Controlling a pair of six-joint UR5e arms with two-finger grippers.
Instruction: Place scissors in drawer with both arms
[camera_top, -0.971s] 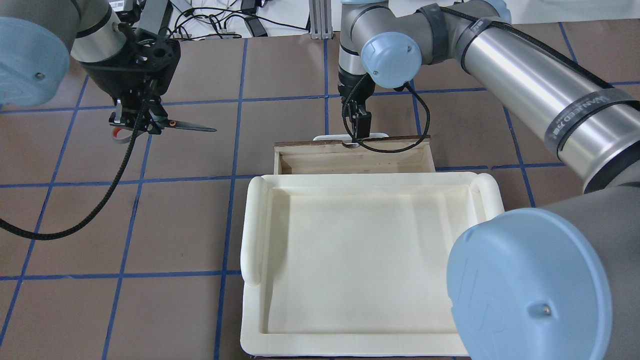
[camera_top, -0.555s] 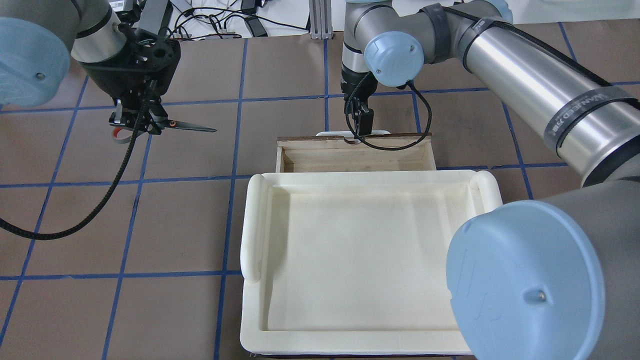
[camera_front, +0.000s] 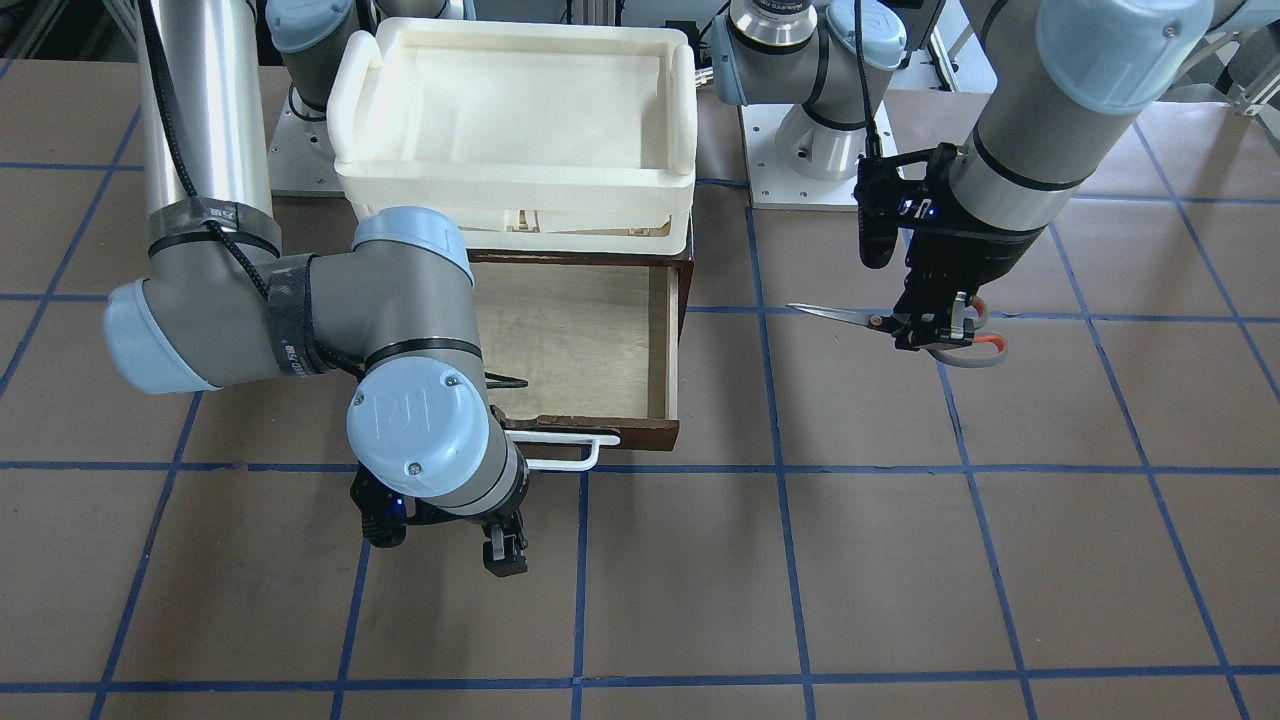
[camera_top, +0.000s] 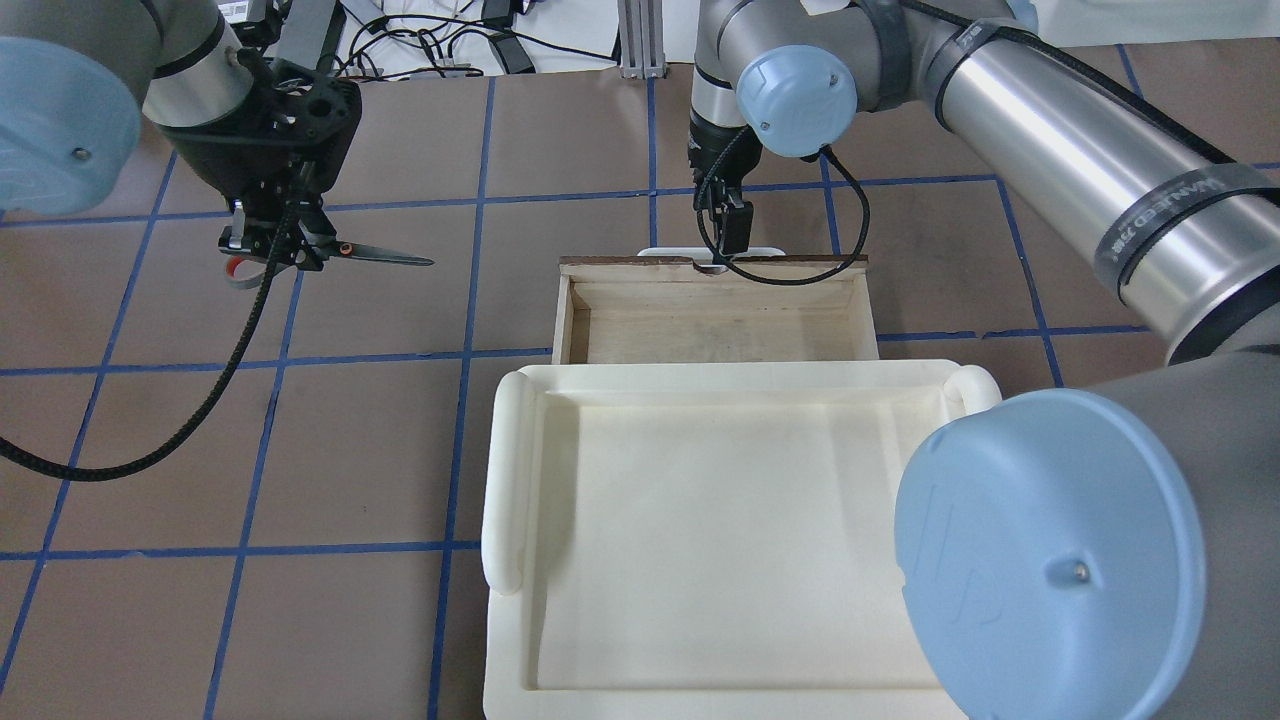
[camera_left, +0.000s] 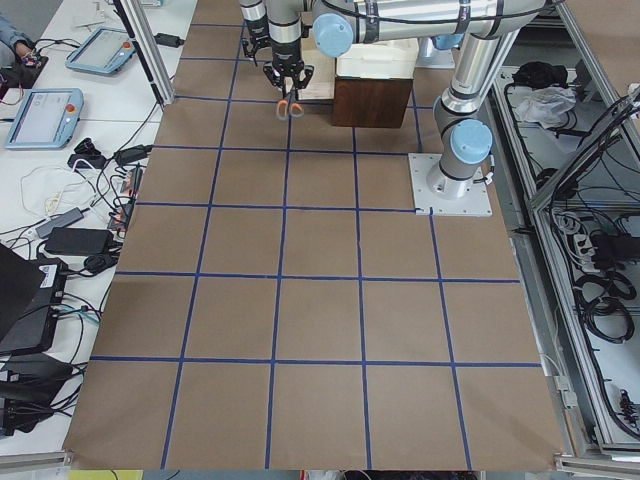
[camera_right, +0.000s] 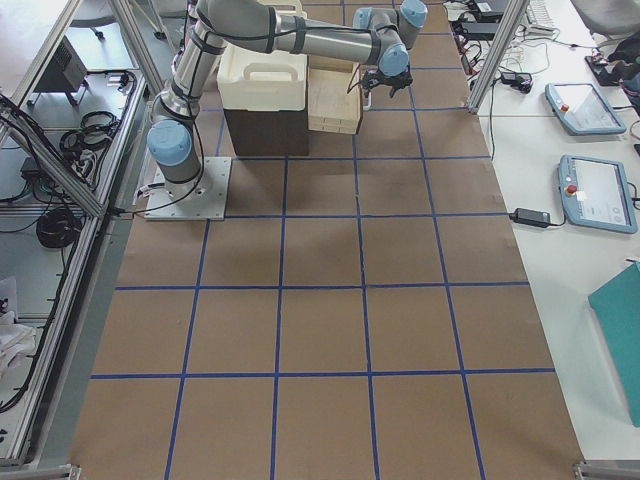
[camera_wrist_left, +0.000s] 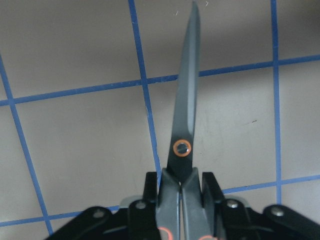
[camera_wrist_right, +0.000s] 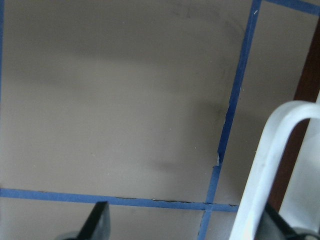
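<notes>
Since the earlier overhead frames the drawer (camera_top: 700, 335) has slid further out from under the tray (camera_top: 510, 470), toward the top of that view, and more of its pale floor is exposed. The right gripper (camera_top: 730, 240) has travelled up the frame with it. The left arm and its load have not shifted.

Table (camera_top: 380, 450): brown surface with blue grid lines.

Tray: cream-white, in the lower centre of the overhead view, sitting above the drawer's housing.

Drawer: upper centre of the overhead view, roughly half drawn.

Left gripper (camera_top: 275, 245): upper left of the overhead view, clamped on the scissors (camera_top: 385, 257) just behind the pivot. The scissors hang above the table, well apart from the drawer, blades closed and pointing toward frame right.

Right gripper: at the white handle (camera_front: 570, 450), fingers apart. The bar sits between them, against one finger, so it looks hooked rather than pinched.

Step in hand, as judged: opening the drawer, nearly complete. The next move calls for the left arm to carry the scissors over the opening, lower them clear of the tray edge and the right arm, then release.

View differences: the front-facing view shows the drawer's full depth and the handle, which the overhead view largely hides behind the drawer front. The right wrist view shows the finger spacing. The left wrist view shows the grip on the scissors' shanks.
</notes>
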